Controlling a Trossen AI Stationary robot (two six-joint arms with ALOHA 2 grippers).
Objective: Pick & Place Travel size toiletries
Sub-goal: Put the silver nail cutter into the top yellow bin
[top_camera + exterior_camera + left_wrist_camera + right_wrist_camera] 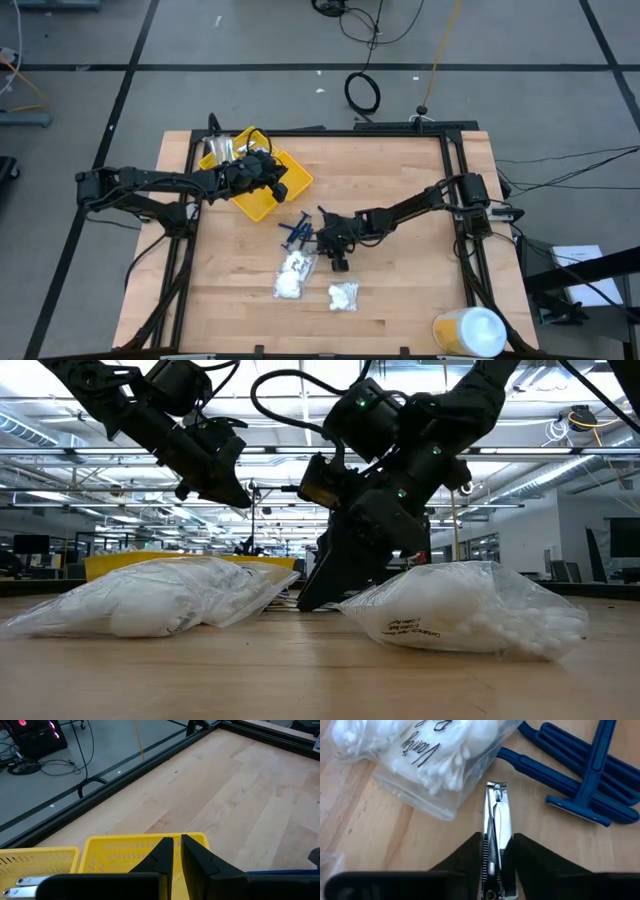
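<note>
A silvery nail clipper [497, 815] lies on the wood between the fingers of my right gripper [497, 840], which is shut on it near the table's middle [337, 256]. Its free end points at a clear bag of white cotton swabs [430, 760]. Several dark blue razors [590, 775] lie beside it on the table. More clear bags of white lumps [343, 296] lie toward the near edge. My left gripper [176, 845] hangs shut above the yellow tray [262, 195], holding nothing. My right gripper pinches the clipper's two long sides [493, 852] at its rear end, between its two fingers. The fingers slant down from the table's right side and lie along the clipper. The front end [496, 787] sticks out past the fingertips, low over the wood.
The yellow tray [125, 850] at the far left holds silvery packets [222, 150]. A large white-and-yellow round container [470, 332] stands at the near right corner. In the low view two swab bags [150, 600] [470, 610] lie in front of my right gripper [320, 590].
</note>
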